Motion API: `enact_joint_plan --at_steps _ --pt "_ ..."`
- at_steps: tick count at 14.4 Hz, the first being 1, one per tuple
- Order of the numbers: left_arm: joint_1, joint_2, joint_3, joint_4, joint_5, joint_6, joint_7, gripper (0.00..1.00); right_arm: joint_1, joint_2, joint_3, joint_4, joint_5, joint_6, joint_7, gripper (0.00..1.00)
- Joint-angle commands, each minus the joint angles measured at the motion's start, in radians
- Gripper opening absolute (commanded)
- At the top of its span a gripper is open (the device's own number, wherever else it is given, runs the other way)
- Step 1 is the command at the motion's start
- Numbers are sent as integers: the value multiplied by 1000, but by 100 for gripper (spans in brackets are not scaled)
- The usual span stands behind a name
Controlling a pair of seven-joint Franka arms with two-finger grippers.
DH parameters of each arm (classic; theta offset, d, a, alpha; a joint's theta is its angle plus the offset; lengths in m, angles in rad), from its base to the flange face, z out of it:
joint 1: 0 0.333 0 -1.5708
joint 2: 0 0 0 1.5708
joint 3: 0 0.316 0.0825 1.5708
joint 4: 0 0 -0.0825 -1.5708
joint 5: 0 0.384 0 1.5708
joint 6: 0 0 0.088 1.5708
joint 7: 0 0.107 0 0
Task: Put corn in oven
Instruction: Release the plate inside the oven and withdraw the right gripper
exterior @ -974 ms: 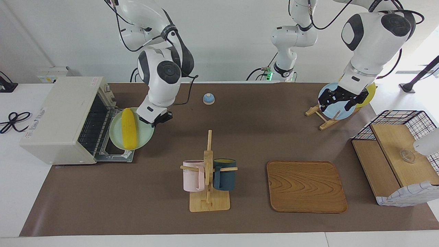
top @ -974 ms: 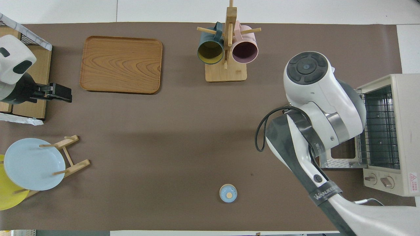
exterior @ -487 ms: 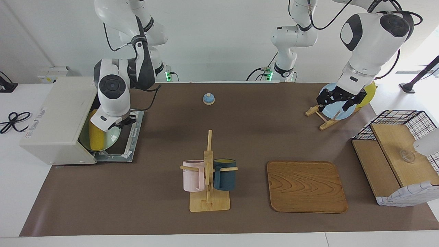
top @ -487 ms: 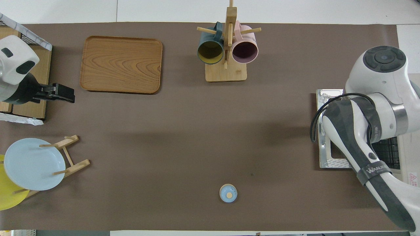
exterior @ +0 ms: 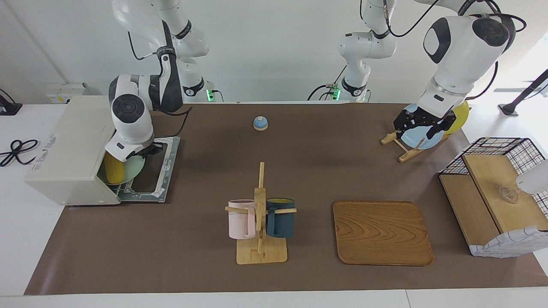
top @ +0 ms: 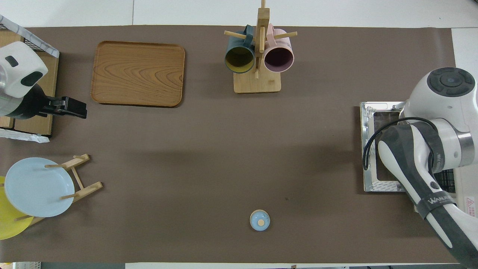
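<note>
My right pincer [exterior: 143, 152], pinching the green plate [exterior: 130, 167], has the corn [exterior: 114, 170] partly inside the oven [exterior: 72, 147]; release remains. My left pincer [exterior: 421, 125] waits spread.

You are looking at the desk [exterior: 299, 171] through two fixed cameras, both set high and well back. The facing camera is looking from across the desk toward the robots, so their bases are standing along its top edge. The overhead camera is sitting above the robots' end, looking forward and steeply down, with the arms coming in from the left edge and the lower right. Both are taking in the same brown desk surface from end to end, turned half a turn apart: the oven [exterior: 72, 149] is appearing at one side in the facing view and at the other side in the overhead view, the wooden tray [exterior: 382, 233] likewise.
</note>
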Motion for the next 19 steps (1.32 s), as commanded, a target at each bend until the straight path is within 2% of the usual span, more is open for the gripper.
enact_joint_plan --at_steps 1,3,4,7,11,13,16,19 --pt "2 -18 -2 -16 -14 -9 21 100 -70 -30 15 -49 3 27 -57 0" --pt "0 -18 -2 -16 -14 -9 22 100 -88 -45 15 -92 40 44 -59 0" --pt "0 -18 -2 -16 -14 -9 21 100 -91 -48 15 -108 48 68 -57 15" --pt "0 -18 -2 -16 -14 -6 18 100 -81 -51 16 -112 71 72 -48 29" --pt "0 -20 0 -16 -14 -1 16 100 -67 -48 19 -100 79 63 -36 29" --pt "0 -21 0 -16 -14 -1 16 100 -26 -51 23 -77 83 55 -8 28" --pt "2 -23 0 -15 -14 0 16 100 88 -50 21 38 99 -98 96 25" --pt "13 -24 6 -12 -14 3 18 100 157 -67 24 -14 108 -65 234 20"
